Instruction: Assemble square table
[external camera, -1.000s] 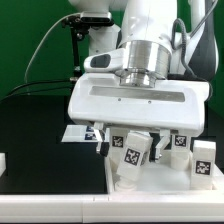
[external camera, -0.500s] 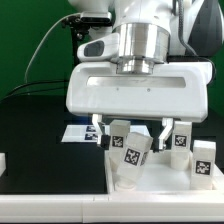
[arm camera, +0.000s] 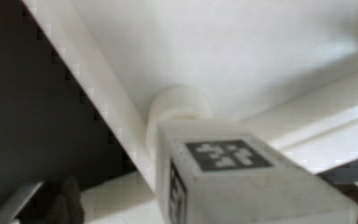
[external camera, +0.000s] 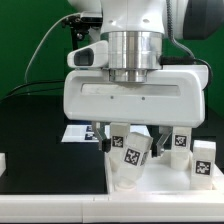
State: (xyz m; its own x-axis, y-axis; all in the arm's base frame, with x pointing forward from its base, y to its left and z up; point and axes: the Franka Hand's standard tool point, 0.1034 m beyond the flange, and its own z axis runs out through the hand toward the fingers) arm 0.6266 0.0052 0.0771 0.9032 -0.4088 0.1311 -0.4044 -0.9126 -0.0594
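Observation:
The square table's white slab [external camera: 160,182] lies at the front of the exterior view's right, and its rim and ribs [arm camera: 247,60] fill the wrist view. A chunky white leg [external camera: 130,155] with a black-and-white tag stands slightly tilted in the slab's near corner socket [arm camera: 179,108]. The same leg [arm camera: 229,175] shows from above in the wrist view. My gripper [external camera: 131,133] hangs open just above the leg, one dark finger [arm camera: 51,200] on each side of it and neither touching. Two more tagged legs [external camera: 181,143] [external camera: 203,158] stand on the slab further right.
The marker board [external camera: 74,132] lies on the black table behind the slab on the exterior view's left. A plain white bar end [external camera: 3,160] sits at the far left edge. A black cable runs across the green backdrop.
My hand has stayed at about the same height and hardly moved. The leg stays standing in its socket, and the jaws stay open.

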